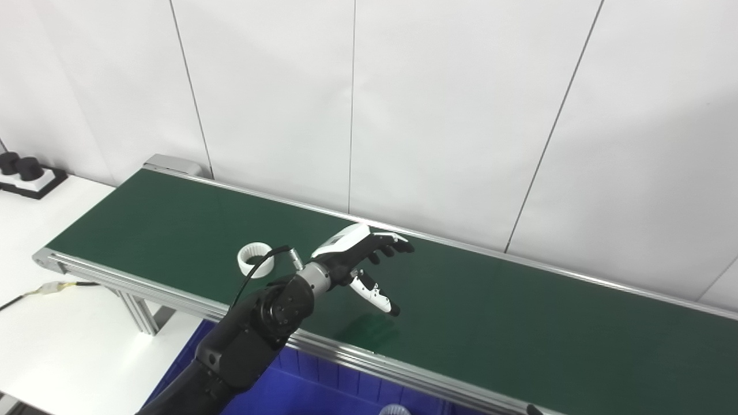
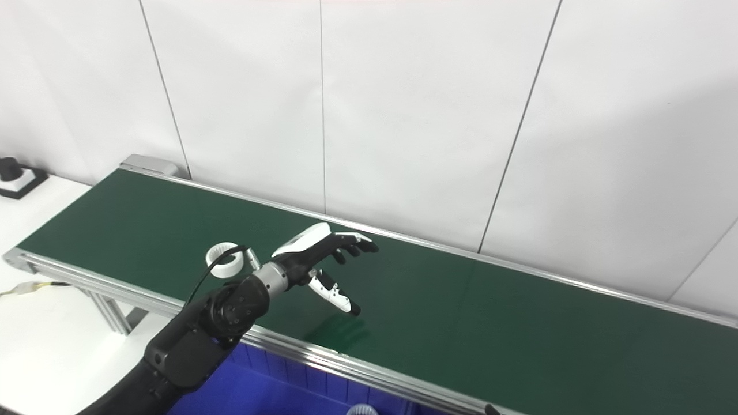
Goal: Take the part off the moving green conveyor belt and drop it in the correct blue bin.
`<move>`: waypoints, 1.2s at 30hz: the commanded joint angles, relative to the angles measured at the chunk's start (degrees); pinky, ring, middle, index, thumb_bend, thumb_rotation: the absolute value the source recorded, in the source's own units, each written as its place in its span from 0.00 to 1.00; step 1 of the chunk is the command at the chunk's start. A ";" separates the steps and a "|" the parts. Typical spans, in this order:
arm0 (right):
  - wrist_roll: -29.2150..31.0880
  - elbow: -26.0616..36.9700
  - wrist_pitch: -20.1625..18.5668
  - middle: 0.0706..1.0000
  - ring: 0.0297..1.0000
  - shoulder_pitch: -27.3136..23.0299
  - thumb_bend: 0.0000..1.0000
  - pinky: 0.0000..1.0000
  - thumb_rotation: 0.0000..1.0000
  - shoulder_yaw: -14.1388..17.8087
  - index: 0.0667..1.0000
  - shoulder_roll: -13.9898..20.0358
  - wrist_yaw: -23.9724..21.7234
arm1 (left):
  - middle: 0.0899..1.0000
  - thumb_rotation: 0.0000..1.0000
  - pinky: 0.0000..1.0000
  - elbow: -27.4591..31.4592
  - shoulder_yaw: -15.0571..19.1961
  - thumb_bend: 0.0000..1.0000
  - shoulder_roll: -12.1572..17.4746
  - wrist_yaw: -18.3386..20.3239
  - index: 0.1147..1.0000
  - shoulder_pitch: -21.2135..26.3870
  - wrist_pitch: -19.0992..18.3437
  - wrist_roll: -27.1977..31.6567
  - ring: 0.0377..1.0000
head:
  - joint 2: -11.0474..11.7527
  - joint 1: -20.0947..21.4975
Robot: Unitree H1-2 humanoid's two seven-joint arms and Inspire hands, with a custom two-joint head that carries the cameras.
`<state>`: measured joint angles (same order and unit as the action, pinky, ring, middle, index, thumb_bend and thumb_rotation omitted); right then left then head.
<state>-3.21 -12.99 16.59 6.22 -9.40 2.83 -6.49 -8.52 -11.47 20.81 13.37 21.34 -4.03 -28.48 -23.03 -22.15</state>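
A white ring-shaped part [image 1: 253,259] lies on the green conveyor belt [image 1: 519,311] near its left end; it also shows in the right eye view [image 2: 223,259]. My left hand [image 1: 360,259] hovers above the belt to the right of the ring, open and empty, fingers and thumb spread apart. The ring lies behind the left wrist, apart from the hand. A blue bin [image 1: 323,392] sits below the belt's near edge, partly hidden by my left arm. Only a black fingertip of my right hand is in view, at the bottom edge.
The belt's aluminium rail [image 1: 375,363] runs along the near edge. A white table [image 1: 63,328] lies at the left with a cable [image 1: 52,286] and a black and white fixture [image 1: 26,173]. A white ribbed part [image 1: 395,410] shows in the bin.
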 commanded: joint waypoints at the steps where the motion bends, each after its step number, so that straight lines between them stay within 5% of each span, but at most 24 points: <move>1: 0.81 1.41 3.17 0.87 0.84 -0.81 0.28 0.78 0.77 0.34 0.92 -0.23 -0.18 | 0.84 0.05 0.74 1.46 -0.43 0.88 1.43 -0.08 0.76 2.91 -0.73 -1.64 0.85 | 0.00 -0.01; 7: 0.15 1.11 3.70 0.86 0.83 -0.92 0.29 0.78 0.78 0.36 0.91 -0.28 0.11 | 0.86 0.04 0.83 0.86 -2.65 0.91 2.63 1.84 0.76 4.90 -2.34 -5.16 0.90 | -0.16 0.08; 18: 0.34 1.44 3.66 0.86 0.84 -0.80 0.27 0.78 0.78 0.12 0.92 -0.35 -0.24 | 0.87 0.03 0.79 -0.10 -7.57 0.90 5.37 8.23 0.77 8.04 -5.21 -10.54 0.87 | -0.47 0.71; 36: 0.61 1.78 3.08 0.86 0.84 -0.52 0.30 0.79 0.78 0.18 0.92 -0.41 -0.53 | 0.89 0.01 0.83 -5.32 -12.09 0.91 5.94 11.02 0.79 11.32 -3.21 -14.35 0.90 | -0.76 1.22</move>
<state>-3.32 -13.02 16.64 6.28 -9.39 2.80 -6.88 -13.98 -23.74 25.07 24.95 29.72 -8.52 -42.13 -23.73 -20.92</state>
